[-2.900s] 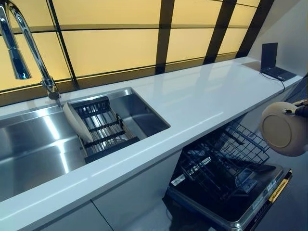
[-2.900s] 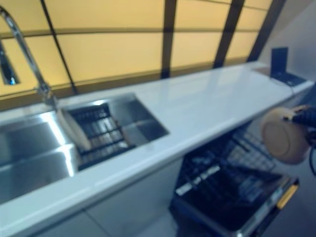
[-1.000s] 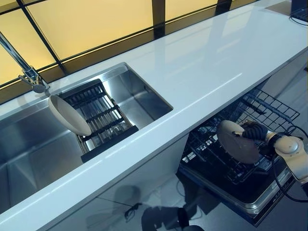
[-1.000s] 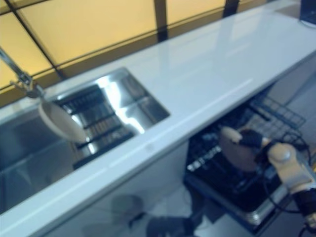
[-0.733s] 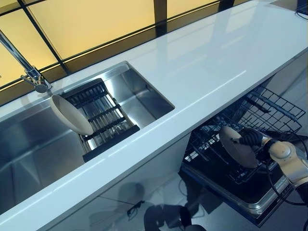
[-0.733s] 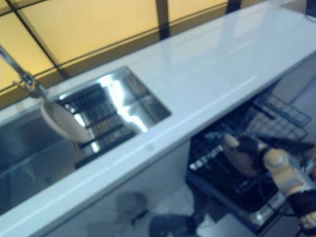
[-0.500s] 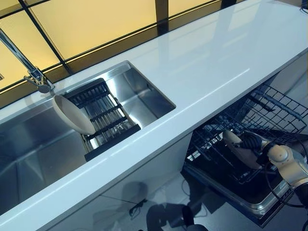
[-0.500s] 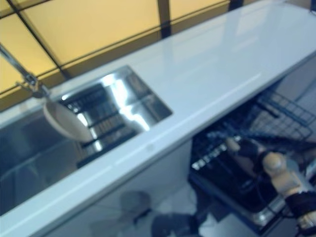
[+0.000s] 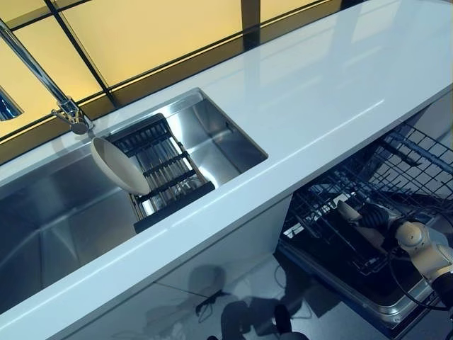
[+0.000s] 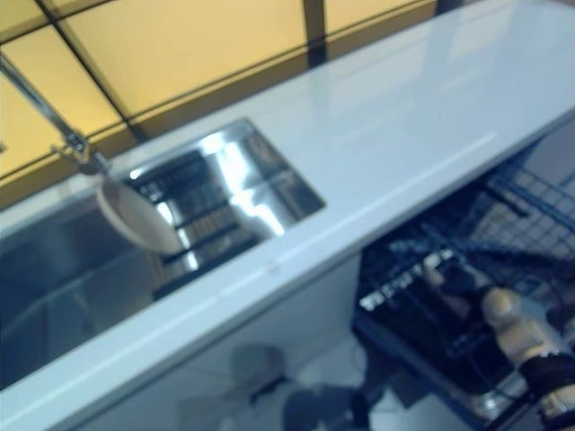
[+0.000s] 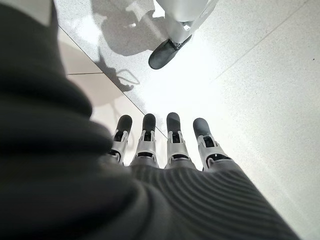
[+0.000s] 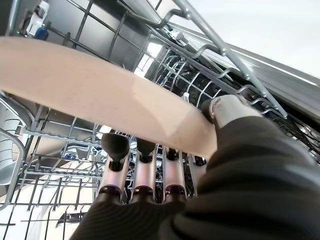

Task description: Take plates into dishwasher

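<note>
My right robot hand (image 9: 374, 216) has sunk since a second ago: the tan plate (image 12: 100, 95), then held above the dishwasher rack (image 9: 417, 166), now sits low among its wires, nearly edge-on, pinched between thumb and fingers. The hand hides part of it from the head view. A second plate (image 9: 119, 166) leans in the sink rack (image 9: 170, 185). The left robot hand (image 11: 165, 145) hangs fingers straight over the floor. The white bench (image 9: 318, 85) overhangs the rack's far edge.

The right hand (image 9: 374, 216) holds a beige round plate (image 9: 352, 213) inside the dishwasher's black wire rack (image 9: 396, 170), below the white counter (image 9: 311, 85). Far to its left, another beige plate (image 9: 119, 166) leans in the steel sink (image 9: 49, 212).
</note>
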`<state>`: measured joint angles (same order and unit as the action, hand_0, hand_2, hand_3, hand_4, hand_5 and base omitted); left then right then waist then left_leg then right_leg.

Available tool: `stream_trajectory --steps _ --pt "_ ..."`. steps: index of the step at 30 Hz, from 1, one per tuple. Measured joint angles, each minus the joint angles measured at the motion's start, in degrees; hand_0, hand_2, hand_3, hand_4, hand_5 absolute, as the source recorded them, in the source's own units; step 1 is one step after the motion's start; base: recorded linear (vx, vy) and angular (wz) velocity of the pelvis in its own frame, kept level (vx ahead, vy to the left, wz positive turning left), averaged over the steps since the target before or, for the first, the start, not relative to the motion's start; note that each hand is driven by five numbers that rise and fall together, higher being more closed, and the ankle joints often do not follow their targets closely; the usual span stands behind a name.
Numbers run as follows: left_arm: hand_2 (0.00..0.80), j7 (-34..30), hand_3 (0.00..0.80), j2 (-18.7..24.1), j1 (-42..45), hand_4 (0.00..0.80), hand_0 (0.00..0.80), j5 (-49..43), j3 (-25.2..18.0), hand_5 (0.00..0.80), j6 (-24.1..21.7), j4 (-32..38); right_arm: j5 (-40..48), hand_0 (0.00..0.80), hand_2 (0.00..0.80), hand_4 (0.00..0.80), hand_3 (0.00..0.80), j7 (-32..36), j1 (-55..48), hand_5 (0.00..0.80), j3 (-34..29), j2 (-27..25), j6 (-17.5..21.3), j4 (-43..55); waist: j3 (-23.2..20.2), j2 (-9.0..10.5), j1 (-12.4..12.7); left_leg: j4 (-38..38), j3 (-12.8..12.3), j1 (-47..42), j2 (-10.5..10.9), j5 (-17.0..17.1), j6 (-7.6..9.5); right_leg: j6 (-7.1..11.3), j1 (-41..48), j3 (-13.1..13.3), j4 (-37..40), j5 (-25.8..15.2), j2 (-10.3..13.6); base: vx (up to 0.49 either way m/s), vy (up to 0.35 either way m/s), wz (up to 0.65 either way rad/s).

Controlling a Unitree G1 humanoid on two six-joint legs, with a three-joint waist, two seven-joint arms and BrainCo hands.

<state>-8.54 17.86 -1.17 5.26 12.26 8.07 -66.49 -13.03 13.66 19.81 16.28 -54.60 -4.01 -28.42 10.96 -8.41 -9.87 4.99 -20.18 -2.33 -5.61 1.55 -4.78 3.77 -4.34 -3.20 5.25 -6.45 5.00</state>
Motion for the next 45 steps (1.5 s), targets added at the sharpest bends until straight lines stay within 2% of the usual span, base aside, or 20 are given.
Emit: stream_trajectory --steps 5,6,7,8,18,25,30,37,39,45 --pt "0.000 -0.51 0.000 0.00 0.00 0.000 0.000 -0.01 0.00 0.000 0.01 0.04 -0.81 0.800 0.800 0.800 0.800 -1.00 0.00 0.800 0.07 -0.05 0.03 -0.48 0.10 -0.36 0.02 0.00 0.04 0.09 -0.02 0.01 0.01 0.01 -0.06 -0.04 0.00 0.01 -0.01 0.000 0.000 0.00" --pt "0.000 -0.54 0.000 0.00 0.00 0.000 0.000 -0.01 0.00 0.000 0.00 0.02 -0.81 0.687 0.687 0.687 0.687 -1.45 0.00 0.687 0.07 -0.07 0.05 -0.48 0.10 -0.37 0.02 0.00 0.06 0.11 -0.02 0.00 0.01 0.01 -0.07 -0.06 0.00 0.01 -0.02 0.000 0.000 0.00" --pt "0.000 -0.55 0.000 0.00 0.00 0.000 0.000 -0.01 0.00 0.000 0.00 0.03 -0.81 0.383 0.383 0.383 0.383 -1.77 0.00 0.383 0.07 -0.10 0.10 -0.48 0.10 -0.37 0.01 0.01 0.06 0.12 -0.02 0.00 0.01 0.02 -0.07 -0.07 0.00 0.02 -0.02 0.000 0.000 0.00" --pt "0.000 -0.55 0.000 0.00 0.00 0.000 0.000 -0.01 0.00 0.000 0.00 0.05 -0.80 0.000 0.000 0.000 0.000 -1.95 0.00 0.000 0.07 -0.13 0.21 -0.48 0.10 -0.37 0.01 0.01 0.07 0.12 -0.01 0.00 0.01 0.02 -0.07 -0.07 0.00 0.02 -0.02 0.000 0.000 0.00" --pt "0.000 -0.54 0.000 -0.01 0.00 0.000 0.000 -0.02 -0.01 0.000 0.06 0.31 -0.79 0.000 0.000 0.000 0.000 -4.25 -1.79 0.000 -1.19 -0.48 0.37 1.15 0.25 -0.14 -0.13 0.13 0.09 0.16 -0.01 -0.02 0.03 0.04 -0.10 -0.05 0.00 0.03 -0.09 0.000 0.000 0.00" --pt "0.000 -0.48 0.000 0.03 0.01 0.000 0.000 -0.02 -0.05 0.000 0.09 0.31 0.34 0.000 0.000 0.000 0.000 -4.17 -2.44 0.000 -3.06 -2.67 0.27 4.21 0.95 0.91 -0.30 0.17 0.01 0.01 0.02 -0.01 0.00 0.01 -0.04 0.18 -0.03 0.00 -0.21 0.003 0.001 0.00" --pt "0.000 -0.40 0.000 0.15 0.01 0.000 0.000 -0.03 -0.28 0.000 0.15 0.31 4.08 0.000 0.000 0.000 0.000 -4.16 -3.21 0.000 -8.27 -5.41 -0.46 11.39 1.38 2.71 -0.37 0.01 -0.04 -0.30 0.09 -0.01 -0.02 -0.03 0.22 0.43 -0.13 -0.03 -0.50 0.028 0.001 -0.01" --pt "0.000 -0.31 0.000 0.78 0.61 0.000 0.000 -0.04 -2.35 0.000 0.16 -0.15 11.48 0.000 0.000 0.000 0.000 -4.30 -6.09 0.000 -19.16 -10.39 -2.58 13.39 0.69 7.23 -0.94 0.24 -0.23 -2.17 -0.07 -0.43 -0.06 -0.05 1.73 1.06 -0.05 -0.01 -0.70 0.038 0.027 -0.04" --pt "0.000 -0.22 0.000 1.25 1.29 0.000 0.000 -0.04 -2.36 0.000 0.14 -0.28 12.76 0.000 0.000 0.000 0.000 -4.43 -6.14 0.000 -20.57 -12.50 -2.55 13.24 -0.16 8.40 -1.91 0.25 -0.23 -2.25 -0.08 -0.43 -0.05 -0.05 1.84 1.08 -0.05 -0.01 -0.70 0.038 0.033 -0.01" --pt "0.000 0.04 0.000 1.29 1.23 0.000 0.000 -0.03 -2.24 0.000 0.16 -1.65 13.71 0.000 0.000 0.000 0.000 -5.32 -4.91 0.000 -20.73 -20.79 -2.65 5.82 -3.01 10.34 -1.82 0.25 -0.44 -3.07 -0.21 -0.50 -0.13 -0.04 2.59 1.15 -0.05 -0.01 -0.71 0.037 0.027 -0.02"
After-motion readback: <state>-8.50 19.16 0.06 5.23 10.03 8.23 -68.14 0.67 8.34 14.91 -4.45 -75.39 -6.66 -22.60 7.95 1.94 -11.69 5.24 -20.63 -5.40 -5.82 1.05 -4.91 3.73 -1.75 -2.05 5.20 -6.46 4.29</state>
